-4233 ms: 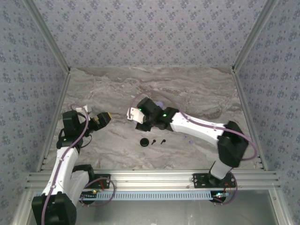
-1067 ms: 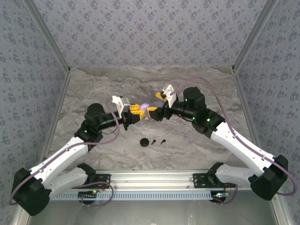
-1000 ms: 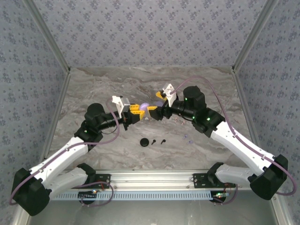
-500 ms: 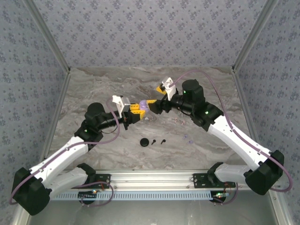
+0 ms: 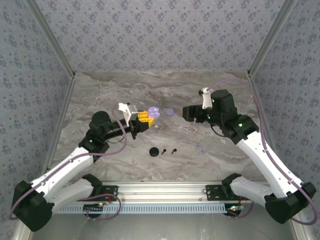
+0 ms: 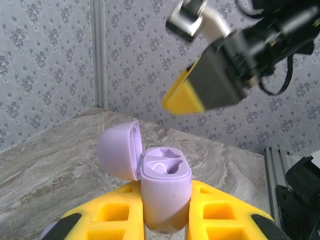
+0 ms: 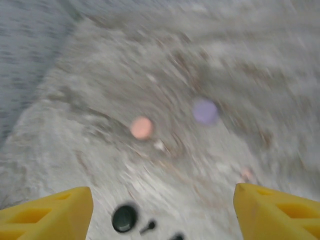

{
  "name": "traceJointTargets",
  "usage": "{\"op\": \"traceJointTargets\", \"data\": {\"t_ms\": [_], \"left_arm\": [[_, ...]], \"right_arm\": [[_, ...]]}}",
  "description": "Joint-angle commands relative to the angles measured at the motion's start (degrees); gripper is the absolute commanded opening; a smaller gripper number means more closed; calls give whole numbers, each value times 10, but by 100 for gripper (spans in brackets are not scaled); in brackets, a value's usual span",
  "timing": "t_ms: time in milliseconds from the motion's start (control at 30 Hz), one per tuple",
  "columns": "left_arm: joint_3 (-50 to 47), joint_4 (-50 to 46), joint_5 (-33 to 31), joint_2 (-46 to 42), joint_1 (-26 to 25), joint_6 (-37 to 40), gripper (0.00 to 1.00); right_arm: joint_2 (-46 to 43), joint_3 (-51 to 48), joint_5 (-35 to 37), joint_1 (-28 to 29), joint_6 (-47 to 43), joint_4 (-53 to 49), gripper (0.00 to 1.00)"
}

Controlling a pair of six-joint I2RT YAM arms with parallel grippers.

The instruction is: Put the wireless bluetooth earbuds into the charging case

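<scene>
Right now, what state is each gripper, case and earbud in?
purple charging case: held upright, lid open, wells look empty.
left gripper: shut on the purple charging case.
right gripper: open, empty.
black earbuds: loose on the table, uncased.
black case: on the table; open or shut unclear.

right tool [image 5: 186, 112] drawn back from purple case [image 5: 153, 113]

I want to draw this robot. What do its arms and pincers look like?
The left arm and right arm are white with black joints, with thin purple cables looping along them. The left pincer and right pincer have chunky yellow fingers.
</scene>
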Motion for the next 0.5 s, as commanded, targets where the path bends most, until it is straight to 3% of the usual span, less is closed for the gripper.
{"op": "traceJointTargets", "data": {"t_ms": [0, 133, 467], "left_arm": [[1, 14, -6, -22, -6, 15, 0], [-5, 8, -12, -32, -9, 19, 0], [-13, -5, -13, -48, -13, 21, 0]], "right_arm": [[14, -52, 35, -18, 135, -126, 75], [47, -99, 35, -22, 183, -125, 71], [158, -153, 50, -24, 210, -62, 57]]}}
